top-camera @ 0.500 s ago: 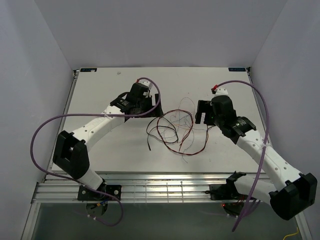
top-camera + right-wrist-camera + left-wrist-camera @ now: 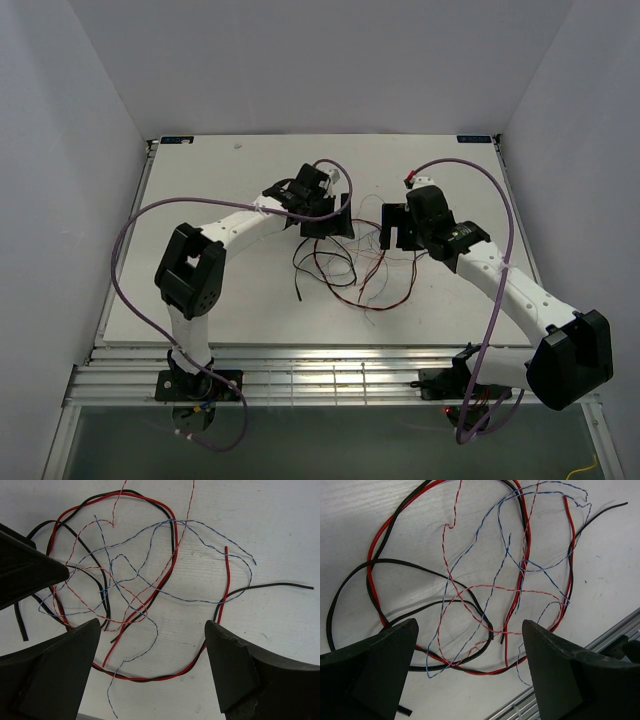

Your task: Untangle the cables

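Hovering both claws over the knot, ready for picking strands apart.
Left gripper point(image 2: 328, 228) and right gripper point(image 2: 400, 238) spread wide, pinching nothing, posed on opposite flanks of the cables point(image 2: 348, 264) at the middle of the table point(image 2: 200, 180), likely for drawing strands outward to either side. Lying flat in loose overlapping loops, hence no single long axis, only a little wider across than deep. Loose black end point(image 2: 298, 294) pointing toward the near edge; red ends lying among the loops.
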`<state>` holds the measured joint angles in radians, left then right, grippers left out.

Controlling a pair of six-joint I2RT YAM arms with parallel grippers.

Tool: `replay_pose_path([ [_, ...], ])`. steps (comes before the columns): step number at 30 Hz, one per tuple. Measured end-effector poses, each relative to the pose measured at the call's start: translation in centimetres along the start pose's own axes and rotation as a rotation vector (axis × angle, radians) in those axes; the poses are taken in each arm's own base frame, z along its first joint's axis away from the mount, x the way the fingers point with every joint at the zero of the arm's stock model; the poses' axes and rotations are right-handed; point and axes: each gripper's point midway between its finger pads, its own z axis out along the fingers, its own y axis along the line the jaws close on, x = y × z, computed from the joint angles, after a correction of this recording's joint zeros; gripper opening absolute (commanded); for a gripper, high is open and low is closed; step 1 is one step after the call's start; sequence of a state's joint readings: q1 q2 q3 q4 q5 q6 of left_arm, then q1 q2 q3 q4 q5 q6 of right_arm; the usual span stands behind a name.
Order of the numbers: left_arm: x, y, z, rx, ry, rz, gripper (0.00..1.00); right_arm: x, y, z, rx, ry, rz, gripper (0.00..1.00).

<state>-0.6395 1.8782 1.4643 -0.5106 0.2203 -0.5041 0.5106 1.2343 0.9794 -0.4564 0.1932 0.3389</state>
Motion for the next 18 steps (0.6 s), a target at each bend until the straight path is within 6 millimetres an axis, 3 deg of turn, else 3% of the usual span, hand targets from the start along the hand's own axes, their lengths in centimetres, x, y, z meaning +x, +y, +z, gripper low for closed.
replay_pose_path([
  [4,0.7,0.3,2.3,-0.009,0.045,-0.027,0.81,-0.2,-0.2,0.0,0.008,-0.007,0.006,0.90],
  [8,1.9,0.8,4.2,-0.021,0.100,-0.044,0.49,-0.6,-0.3,0.2,0.006,-0.020,-0.008,0.90],
  [9,2.1,0.7,4.5,-0.019,0.107,-0.044,0.33,-0.7,-0.4,0.2,0.008,-0.023,-0.013,0.90],
  [12,2.0,0.5,5.0,-0.020,0.116,-0.045,0.09,-1.5,-0.2,0.7,0.005,-0.036,-0.040,0.90],
  [14,1.9,0.4,5.0,-0.018,0.114,-0.044,0.00,-2.1,0.0,1.2,-0.006,-0.046,-0.054,0.90],
  [18,2.0,0.4,5.0,-0.020,0.117,-0.047,0.00,-3.2,1.6,2.4,-0.090,-0.070,-0.103,0.90],
])
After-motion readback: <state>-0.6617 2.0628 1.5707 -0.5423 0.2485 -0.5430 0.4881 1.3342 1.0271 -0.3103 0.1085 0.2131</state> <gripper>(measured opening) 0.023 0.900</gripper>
